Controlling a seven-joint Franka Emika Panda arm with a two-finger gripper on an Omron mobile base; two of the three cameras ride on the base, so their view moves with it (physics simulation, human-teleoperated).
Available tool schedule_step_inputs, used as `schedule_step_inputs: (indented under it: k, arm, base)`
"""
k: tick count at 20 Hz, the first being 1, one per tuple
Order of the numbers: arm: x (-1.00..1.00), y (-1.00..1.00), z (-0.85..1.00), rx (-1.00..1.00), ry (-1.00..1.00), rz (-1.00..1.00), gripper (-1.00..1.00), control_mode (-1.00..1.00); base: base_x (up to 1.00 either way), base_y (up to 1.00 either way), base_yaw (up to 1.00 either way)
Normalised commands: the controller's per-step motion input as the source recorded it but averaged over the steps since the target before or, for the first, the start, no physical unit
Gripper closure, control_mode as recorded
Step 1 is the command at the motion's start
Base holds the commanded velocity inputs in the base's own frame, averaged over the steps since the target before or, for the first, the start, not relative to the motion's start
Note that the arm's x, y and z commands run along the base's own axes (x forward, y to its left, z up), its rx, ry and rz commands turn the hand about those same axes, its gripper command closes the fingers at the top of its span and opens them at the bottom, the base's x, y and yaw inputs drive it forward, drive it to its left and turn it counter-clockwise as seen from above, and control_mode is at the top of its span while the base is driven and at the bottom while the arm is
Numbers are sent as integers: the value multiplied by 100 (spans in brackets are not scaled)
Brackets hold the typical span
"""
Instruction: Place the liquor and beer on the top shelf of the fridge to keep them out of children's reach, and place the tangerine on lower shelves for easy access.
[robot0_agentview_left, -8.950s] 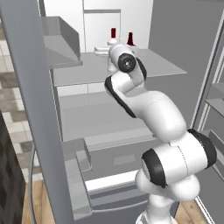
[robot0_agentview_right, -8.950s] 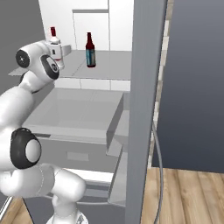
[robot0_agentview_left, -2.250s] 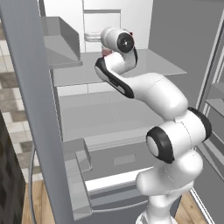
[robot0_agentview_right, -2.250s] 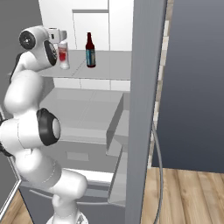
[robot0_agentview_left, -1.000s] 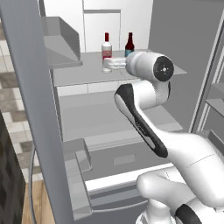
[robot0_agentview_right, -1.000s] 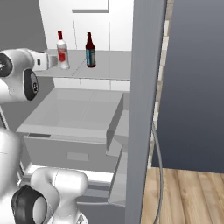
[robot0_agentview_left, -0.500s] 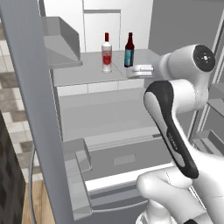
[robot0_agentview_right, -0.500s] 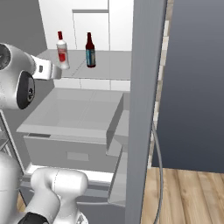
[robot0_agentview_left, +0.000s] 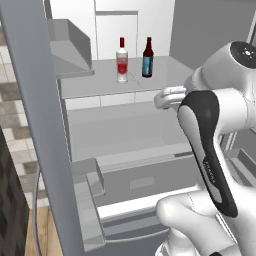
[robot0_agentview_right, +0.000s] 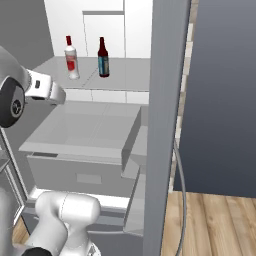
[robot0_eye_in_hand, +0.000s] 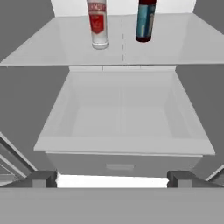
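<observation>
The liquor (robot0_agentview_left: 122, 61) (robot0_agentview_right: 71, 58) (robot0_eye_in_hand: 97, 22) and the beer (robot0_agentview_left: 147, 58) (robot0_agentview_right: 103, 58) (robot0_eye_in_hand: 145, 19) stand upright side by side on the top shelf (robot0_agentview_left: 95, 82) (robot0_agentview_right: 125, 70) (robot0_eye_in_hand: 52, 43) of the open fridge (robot0_agentview_left: 35, 125). My gripper (robot0_agentview_left: 160, 99) (robot0_agentview_right: 59, 96) (robot0_eye_in_hand: 113, 179) hangs in front of the fridge, below and well back from the bottles, open and holding nothing. Under the top shelf lie the lower shelves, with a pale drawer (robot0_eye_in_hand: 122, 113) (robot0_agentview_left: 125, 135) pushed shut. The tangerine is out of view.
The fridge's open left door (robot0_agentview_left: 45, 150) carries bins (robot0_agentview_left: 87, 180) low down. The other door edge (robot0_agentview_right: 165, 125) stands close on the right, with a dark wall (robot0_agentview_right: 220, 90) and wood floor (robot0_agentview_right: 215, 225) beyond. My own arm (robot0_agentview_left: 210, 150) fills the right foreground.
My arm has swung back and to the right, away from the top shelf, with the gripper staying open. Both bottles stand where they were.
</observation>
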Motion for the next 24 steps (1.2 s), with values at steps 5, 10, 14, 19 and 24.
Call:
schedule_step_inputs:
  k: [5,10,14,19,24]
  arm:
    - [-43,-31,-24,-8,13,0,-100,-100]
    - [-47,-17,-41,-13,20,-1,-100,-100]
    - [0,0,0,0,0,0,-100,100]
    - [0,0,0,0,0,0,-100,100]
    - [0,0,0,0,0,0,-100,100]
  base:
    - [0,0,0]
    - [0,0,0]
    - [-82,-6,-3]
    - [-98,0,-6]
    - [-91,-16,-16]
